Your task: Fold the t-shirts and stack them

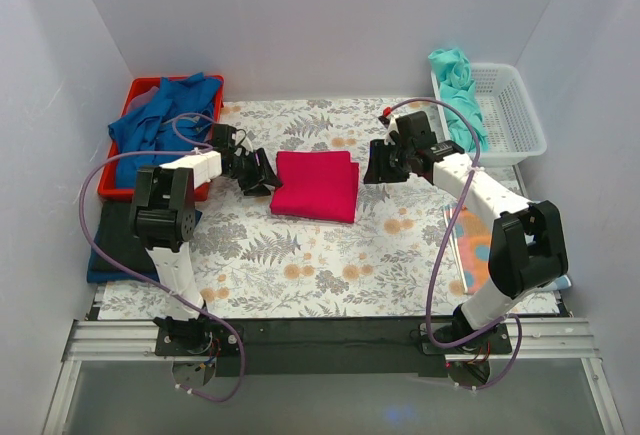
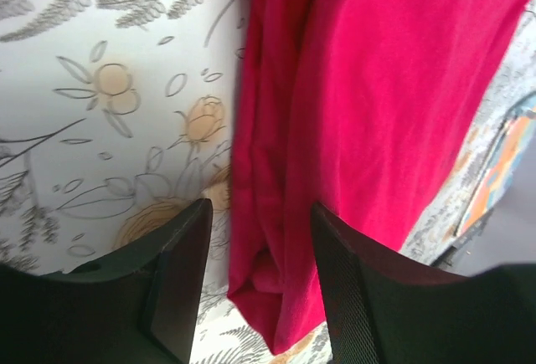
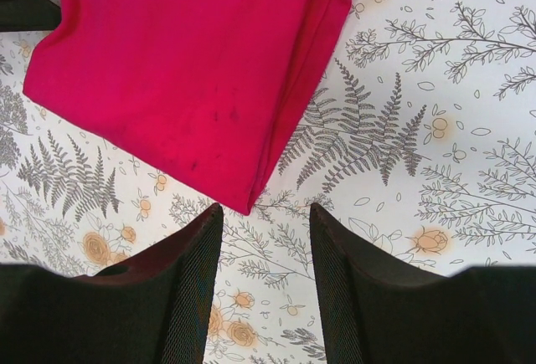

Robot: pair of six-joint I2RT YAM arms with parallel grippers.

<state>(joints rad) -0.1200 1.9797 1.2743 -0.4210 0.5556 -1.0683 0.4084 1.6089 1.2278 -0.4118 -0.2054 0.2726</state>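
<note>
A crimson-pink t-shirt (image 1: 316,185), folded into a flat rectangle, lies mid-table. My left gripper (image 1: 262,177) is at its left edge, open. In the left wrist view (image 2: 260,247) the shirt's (image 2: 377,88) folded edge lies between the fingers, unpinched. My right gripper (image 1: 372,167) is open just off the shirt's right edge. In the right wrist view (image 3: 261,238) the shirt's (image 3: 184,54) corner lies just ahead of the fingertips. A teal shirt (image 1: 458,95) hangs crumpled over a white basket. Blue shirts (image 1: 165,120) are heaped in a red bin. A folded black-and-blue stack (image 1: 108,233) lies at the left.
The red bin (image 1: 115,187) stands at the back left and the white basket (image 1: 510,105) at the back right. An orange-and-blue patchwork cloth (image 1: 478,247) lies by the right arm. A floral cover (image 1: 330,265) spreads over the table. White walls enclose three sides.
</note>
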